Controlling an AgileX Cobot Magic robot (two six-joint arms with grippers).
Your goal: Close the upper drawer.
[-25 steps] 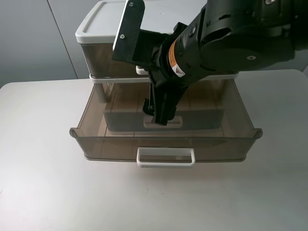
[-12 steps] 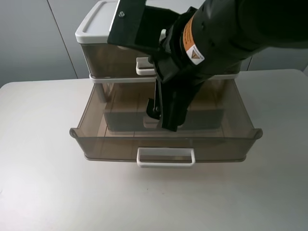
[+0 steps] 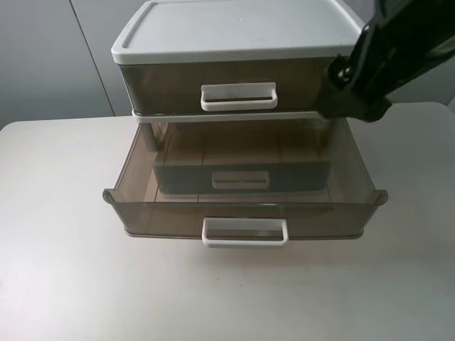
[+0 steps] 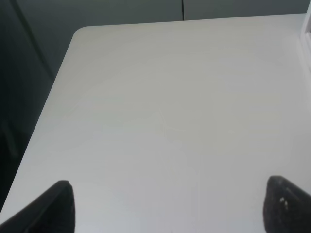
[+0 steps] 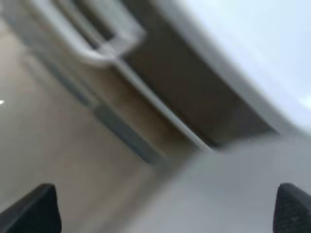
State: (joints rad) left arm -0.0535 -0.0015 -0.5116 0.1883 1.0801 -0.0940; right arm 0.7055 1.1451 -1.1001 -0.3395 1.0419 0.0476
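Observation:
The upper drawer is smoky-brown with a white loop handle. It sits pushed in, its front flush under the white lid. My right arm hangs at the unit's upper right corner, apart from the handle. The blurred right wrist view shows the drawer front, its handle and my right gripper open and empty. My left gripper is open and empty over bare table; it is out of the exterior view.
The lower brown drawer is pulled far out toward the front, its white handle facing me. The unit stands at the back of a white table. The table's left edge shows in the left wrist view.
My right arm has swung up and to the right, away from over the open lower drawer, uncovering the unit's front. Neither drawer has visibly moved.

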